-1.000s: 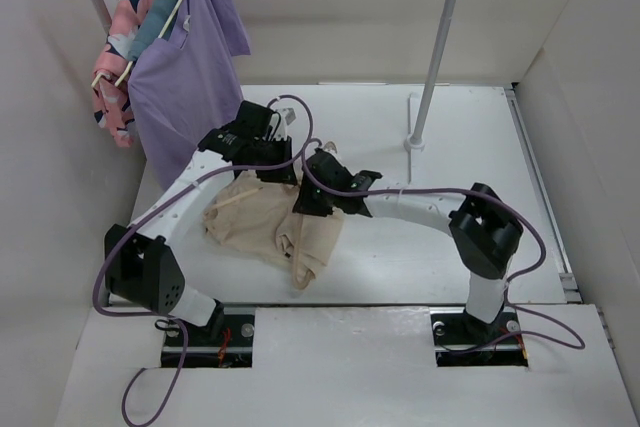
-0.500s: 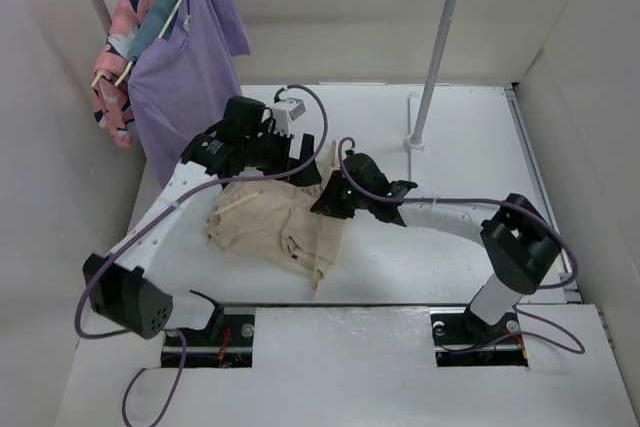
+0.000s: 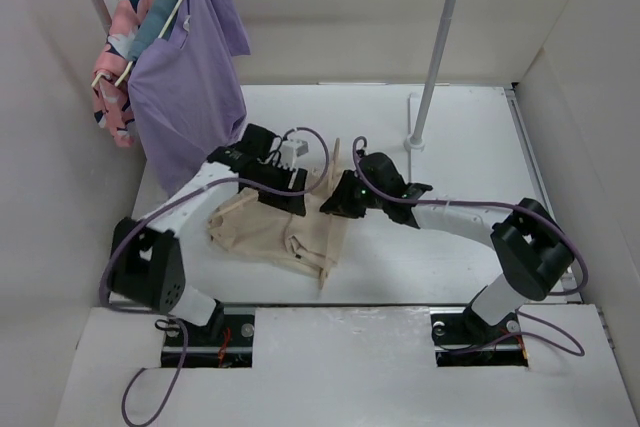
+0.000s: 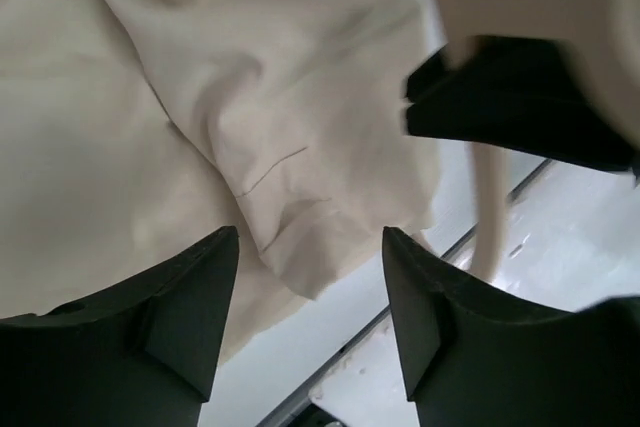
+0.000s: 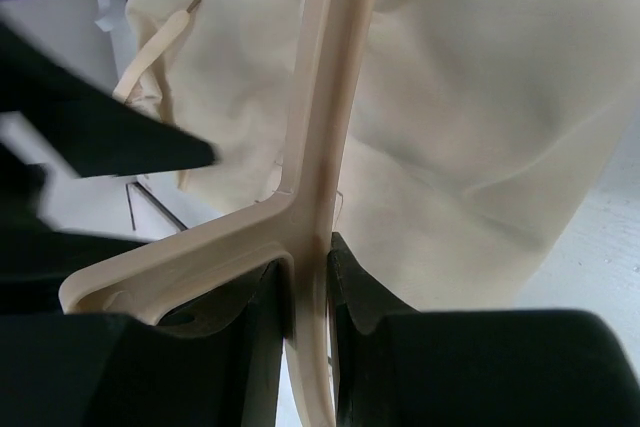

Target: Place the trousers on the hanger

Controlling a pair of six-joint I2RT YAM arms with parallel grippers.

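The beige trousers (image 3: 262,234) lie crumpled on the white table in front of the left arm. My right gripper (image 3: 338,203) is shut on the pale hanger (image 3: 330,237), whose thin bar runs along the trousers' right edge. In the right wrist view the jaws (image 5: 310,269) pinch the hanger (image 5: 322,97) at its junction, with the trousers (image 5: 480,97) behind. My left gripper (image 3: 292,199) hovers over the cloth. In its own view it stands open (image 4: 308,237) and empty above the trousers (image 4: 180,97), with the hanger (image 4: 530,2) at the upper right.
A clothes rack stands at the back, holding a purple shirt (image 3: 190,77) and a pink patterned garment (image 3: 118,47) on wooden hangers. The rack's right pole (image 3: 437,57) ends in a foot (image 3: 413,142) on the table. White walls enclose the table on three sides.
My left gripper was shut, opened, and has come down over the trousers. My right gripper has shifted right, carrying the hanger with it.
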